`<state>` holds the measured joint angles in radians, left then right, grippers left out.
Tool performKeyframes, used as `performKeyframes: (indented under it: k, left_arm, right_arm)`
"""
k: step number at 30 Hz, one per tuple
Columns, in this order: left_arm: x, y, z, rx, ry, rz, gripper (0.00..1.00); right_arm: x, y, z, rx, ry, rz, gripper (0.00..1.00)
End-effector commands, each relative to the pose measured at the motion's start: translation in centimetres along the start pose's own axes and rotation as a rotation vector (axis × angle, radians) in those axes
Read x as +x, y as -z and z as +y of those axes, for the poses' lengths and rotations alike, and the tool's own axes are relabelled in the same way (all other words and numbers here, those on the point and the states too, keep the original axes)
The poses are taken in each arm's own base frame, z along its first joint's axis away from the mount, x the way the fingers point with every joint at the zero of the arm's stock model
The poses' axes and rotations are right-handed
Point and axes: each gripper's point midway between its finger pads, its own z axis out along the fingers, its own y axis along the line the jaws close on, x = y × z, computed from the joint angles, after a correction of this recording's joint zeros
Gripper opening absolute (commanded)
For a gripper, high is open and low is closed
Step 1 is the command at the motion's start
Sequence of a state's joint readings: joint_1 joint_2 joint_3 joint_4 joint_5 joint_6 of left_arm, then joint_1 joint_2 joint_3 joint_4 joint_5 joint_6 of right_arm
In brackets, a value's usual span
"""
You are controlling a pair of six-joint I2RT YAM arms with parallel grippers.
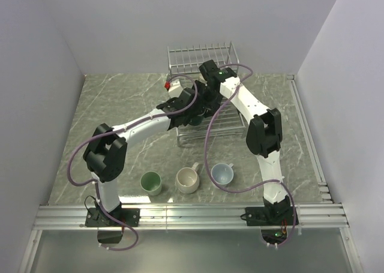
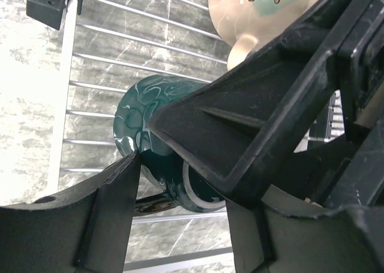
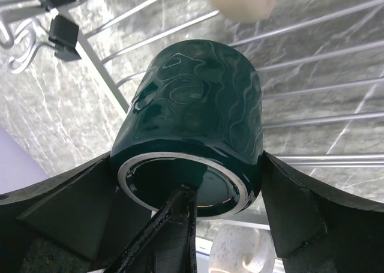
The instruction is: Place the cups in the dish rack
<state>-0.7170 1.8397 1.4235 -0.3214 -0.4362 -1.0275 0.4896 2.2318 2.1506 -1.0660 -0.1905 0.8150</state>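
Observation:
The dark teal mug (image 1: 195, 119) hangs base-up just over the grid of the silver dish rack (image 1: 201, 54). In the right wrist view my right gripper (image 3: 189, 162) is open around the teal mug (image 3: 198, 105), one finger on each side near its base. My left gripper (image 2: 183, 183) is open, and its left fingertip (image 2: 133, 160) touches the mug's side (image 2: 144, 108). The tall cream painted mug (image 1: 178, 91) stands in the rack near the teal one. The light green (image 1: 150, 182), beige (image 1: 188, 180) and pale blue-white (image 1: 222, 173) mugs stand on the table in front.
Both arms cross over the rack, with purple cables looping around them. The rack's upright tines rise at the back. The cream mug (image 2: 264, 3) is close beside the teal one. Side walls close in the marble table (image 1: 120, 105), and a metal rail runs along the near edge.

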Motion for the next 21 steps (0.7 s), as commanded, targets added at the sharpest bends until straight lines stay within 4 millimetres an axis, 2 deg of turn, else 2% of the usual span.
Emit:
performKeyframes:
  k: [1, 6, 14, 18, 21]
  left_arm:
    - [2.3, -2.2, 5.6, -0.222, -0.077, 0.034, 0.57]
    - [4.2, -2.7, 7.1, -0.242, -0.074, 0.102, 0.53]
    - [6.1, -2.6, 9.4, -0.259, -0.091, 0.155, 0.50]
    - [7.2, -3.0, 10.4, -0.271, -0.107, 0.186, 0.50]
    - [7.4, -3.1, 10.6, -0.272, -0.114, 0.188, 0.49]
  right_arm:
    - [3.9, 2.0, 0.9, -0.036, 0.045, 0.142, 1.00]
    - [3.3, 5.3, 2.1, -0.087, 0.041, 0.123, 1.00]
    - [0.3, 10.7, 2.7, -0.197, -0.048, 0.047, 1.00]
    - [-0.1, 13.4, 4.0, -0.276, -0.069, 0.053, 1.00]
    - [0.0, 14.4, 4.3, -0.297, -0.077, 0.039, 1.00]
